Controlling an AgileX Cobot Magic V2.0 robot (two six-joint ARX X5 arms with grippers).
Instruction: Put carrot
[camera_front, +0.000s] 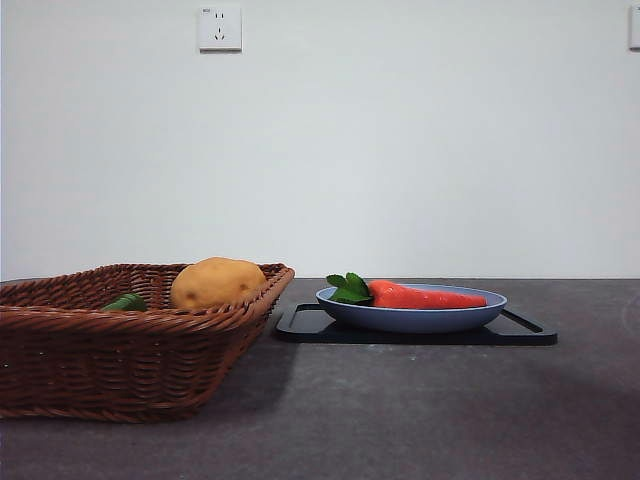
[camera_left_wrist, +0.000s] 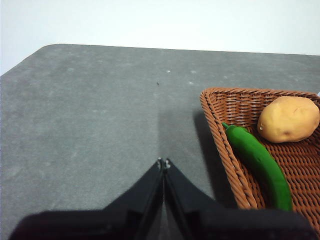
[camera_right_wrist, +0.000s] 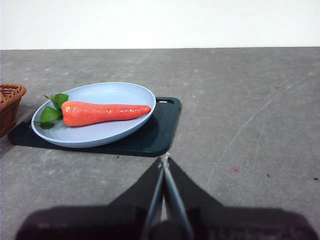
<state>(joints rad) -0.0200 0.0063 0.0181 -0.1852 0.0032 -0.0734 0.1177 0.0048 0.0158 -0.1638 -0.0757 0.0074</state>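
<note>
The carrot (camera_front: 425, 297), orange-red with green leaves, lies in a light blue plate (camera_front: 412, 318) on a black tray (camera_front: 300, 325). It also shows in the right wrist view (camera_right_wrist: 105, 112), lying flat in the plate (camera_right_wrist: 125, 92). My right gripper (camera_right_wrist: 164, 161) is shut and empty, apart from the tray. My left gripper (camera_left_wrist: 163, 163) is shut and empty above bare table, beside the wicker basket (camera_left_wrist: 220, 130). Neither gripper shows in the front view.
The brown wicker basket (camera_front: 120, 350) at the left holds a tan potato (camera_front: 216, 282) and a green pepper (camera_front: 127, 302); both show in the left wrist view, the potato (camera_left_wrist: 288, 119) and the pepper (camera_left_wrist: 260, 162). A wall stands behind the grey table.
</note>
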